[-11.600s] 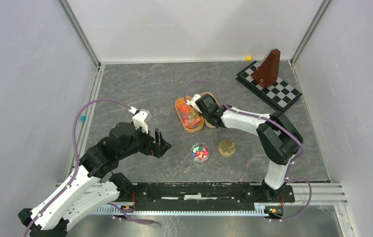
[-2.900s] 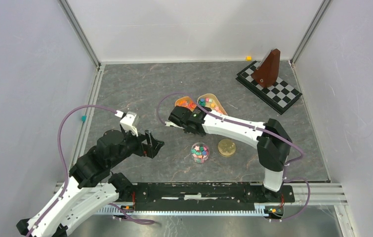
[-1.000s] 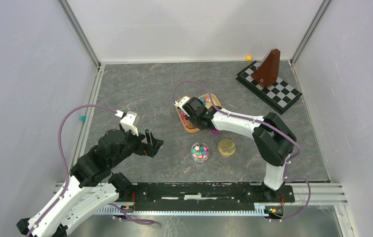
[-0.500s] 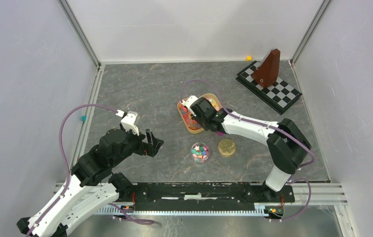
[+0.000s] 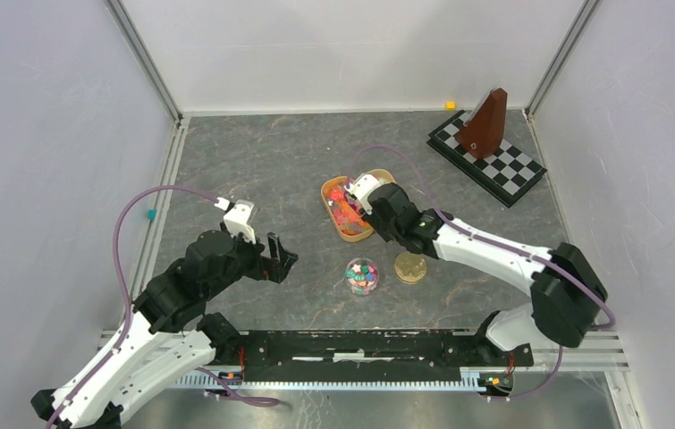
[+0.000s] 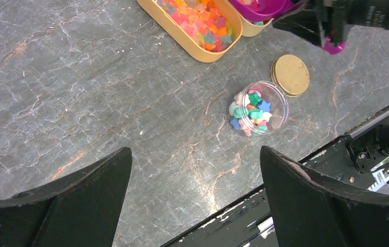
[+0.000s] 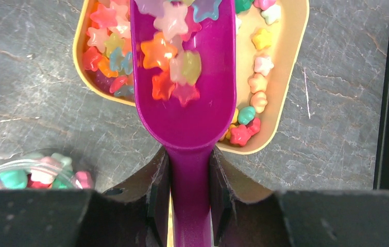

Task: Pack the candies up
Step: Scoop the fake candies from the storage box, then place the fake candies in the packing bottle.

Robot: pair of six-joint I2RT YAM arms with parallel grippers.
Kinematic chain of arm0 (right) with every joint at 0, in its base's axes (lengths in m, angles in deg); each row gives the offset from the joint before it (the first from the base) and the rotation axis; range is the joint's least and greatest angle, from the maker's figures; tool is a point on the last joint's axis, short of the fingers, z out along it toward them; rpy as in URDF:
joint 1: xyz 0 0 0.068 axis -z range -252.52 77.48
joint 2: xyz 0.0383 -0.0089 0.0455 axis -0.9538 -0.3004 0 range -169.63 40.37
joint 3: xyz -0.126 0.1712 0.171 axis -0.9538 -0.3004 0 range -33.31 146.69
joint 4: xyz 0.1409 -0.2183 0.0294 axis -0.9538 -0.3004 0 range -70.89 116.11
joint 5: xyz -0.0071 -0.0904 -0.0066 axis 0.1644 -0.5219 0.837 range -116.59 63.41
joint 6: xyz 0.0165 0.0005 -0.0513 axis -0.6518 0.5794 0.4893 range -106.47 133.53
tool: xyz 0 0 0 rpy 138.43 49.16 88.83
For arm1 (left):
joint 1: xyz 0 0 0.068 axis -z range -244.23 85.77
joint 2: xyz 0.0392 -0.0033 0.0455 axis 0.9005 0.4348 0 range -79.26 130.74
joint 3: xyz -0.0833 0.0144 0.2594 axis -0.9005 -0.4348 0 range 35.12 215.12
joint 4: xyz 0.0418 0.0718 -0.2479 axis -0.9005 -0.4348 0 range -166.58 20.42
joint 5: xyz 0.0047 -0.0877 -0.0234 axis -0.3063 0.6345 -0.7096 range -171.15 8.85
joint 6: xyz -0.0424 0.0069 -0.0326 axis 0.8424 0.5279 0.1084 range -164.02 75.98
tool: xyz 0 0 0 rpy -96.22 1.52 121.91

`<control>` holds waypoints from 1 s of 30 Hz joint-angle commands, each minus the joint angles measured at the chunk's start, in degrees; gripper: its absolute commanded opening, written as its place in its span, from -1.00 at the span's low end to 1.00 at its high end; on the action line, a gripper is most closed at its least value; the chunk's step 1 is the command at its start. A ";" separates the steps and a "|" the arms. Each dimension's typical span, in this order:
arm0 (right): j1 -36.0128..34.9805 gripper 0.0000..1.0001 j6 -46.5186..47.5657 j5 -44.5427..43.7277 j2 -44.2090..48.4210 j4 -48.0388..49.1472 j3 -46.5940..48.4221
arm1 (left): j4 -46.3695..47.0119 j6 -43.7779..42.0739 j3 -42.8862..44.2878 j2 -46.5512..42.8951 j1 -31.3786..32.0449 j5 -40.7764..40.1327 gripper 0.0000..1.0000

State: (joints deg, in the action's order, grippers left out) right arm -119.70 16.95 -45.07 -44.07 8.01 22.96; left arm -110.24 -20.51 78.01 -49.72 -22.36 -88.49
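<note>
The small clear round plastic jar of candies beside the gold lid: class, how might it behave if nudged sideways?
The small clear round plastic jar looks broad-based, so it would probably slide rather than tip. Being lidless and about half full of small bright star-shaped candies, it could spill some under a sharp shove.

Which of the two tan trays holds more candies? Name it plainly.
The left tray: candies cover its floor from wall to wall. The right tray shows bare floor with only a few scattered candies.
</note>
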 commanded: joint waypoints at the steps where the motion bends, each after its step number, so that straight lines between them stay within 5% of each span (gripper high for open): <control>1: 0.18 -1.00 0.68 2.16 7.77 5.37 -3.08 | 0.76 -1.62 0.50 0.82 -0.12 0.68 1.00; 20: 0.20 -1.00 17.74 20.23 26.24 -4.97 -7.88 | 6.60 2.38 1.60 1.58 -0.12 7.73 1.00; 30: -0.75 -1.00 29.01 33.67 32.74 -13.99 -7.05 | 10.20 3.65 6.86 8.35 -0.12 20.37 1.00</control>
State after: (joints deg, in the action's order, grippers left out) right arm -119.79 39.66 -19.28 -13.95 -3.01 14.43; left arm -104.15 -20.32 80.85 -44.50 -22.36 -75.20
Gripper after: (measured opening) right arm 0.331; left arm 0.997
